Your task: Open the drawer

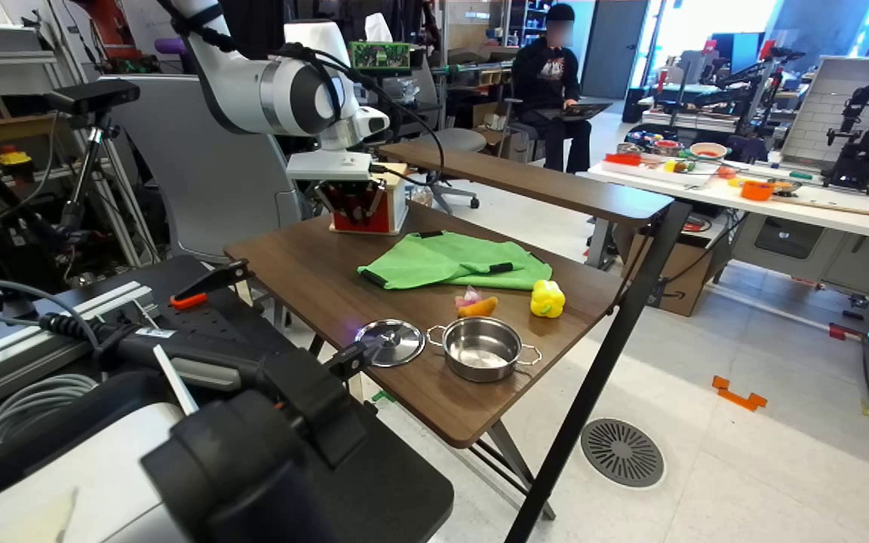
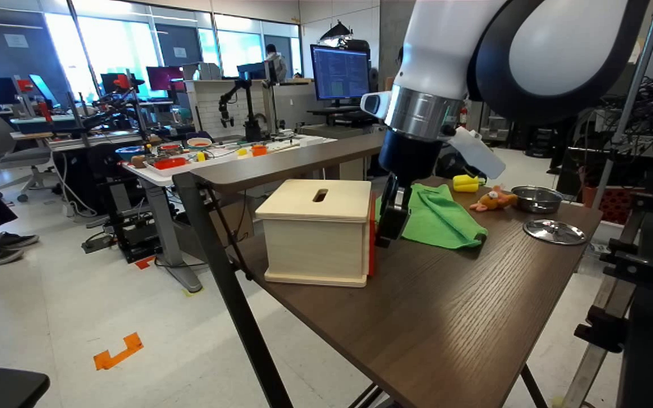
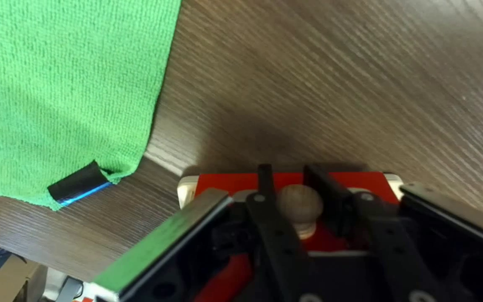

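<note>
The drawer is in a pale wooden box (image 2: 315,249) with a slot in its top. Its red front (image 1: 385,217) carries a round wooden knob (image 3: 300,203), seen in the wrist view. In an exterior view the red front (image 2: 372,243) sits close against the box, with no visible gap. My gripper (image 1: 359,219) is at the red front, pointing down, and also shows in an exterior view (image 2: 387,238). In the wrist view its two fingers (image 3: 288,174) lie on either side of the knob and appear to touch it. The fingers hide part of the front.
A green cloth (image 1: 449,260) lies on the brown table (image 1: 306,264) near the box. Beyond it are a yellow pepper (image 1: 548,299), an orange and pink toy (image 1: 477,305), a metal pot (image 1: 483,354) and a lid (image 1: 391,343). A raised shelf (image 1: 525,181) runs along one table edge.
</note>
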{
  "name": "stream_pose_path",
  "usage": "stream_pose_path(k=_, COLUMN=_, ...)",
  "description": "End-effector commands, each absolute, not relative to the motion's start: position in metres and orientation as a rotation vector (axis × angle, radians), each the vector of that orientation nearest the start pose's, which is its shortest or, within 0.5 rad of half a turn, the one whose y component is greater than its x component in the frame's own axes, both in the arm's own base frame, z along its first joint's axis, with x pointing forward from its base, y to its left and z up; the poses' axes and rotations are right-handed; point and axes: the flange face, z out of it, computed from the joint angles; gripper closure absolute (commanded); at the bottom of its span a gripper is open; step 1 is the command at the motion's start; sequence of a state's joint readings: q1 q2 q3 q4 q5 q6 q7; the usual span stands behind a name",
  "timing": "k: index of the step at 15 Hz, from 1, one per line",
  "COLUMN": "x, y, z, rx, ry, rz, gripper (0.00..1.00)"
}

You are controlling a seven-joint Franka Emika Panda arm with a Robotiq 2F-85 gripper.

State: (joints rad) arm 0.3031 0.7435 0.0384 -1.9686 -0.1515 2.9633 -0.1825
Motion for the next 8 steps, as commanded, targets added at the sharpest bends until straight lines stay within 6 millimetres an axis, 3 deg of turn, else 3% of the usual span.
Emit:
stream_pose_path(k=1, x=0.570, y=0.205, z=0.126, rx=-2.972, ry=-0.988, rz=-0.346, gripper=0.94)
stream_pose_path(k=8, x=0.554, y=0.193, z=0.127, rx=-2.982, ry=-0.976, rz=-0.295, gripper=0.94)
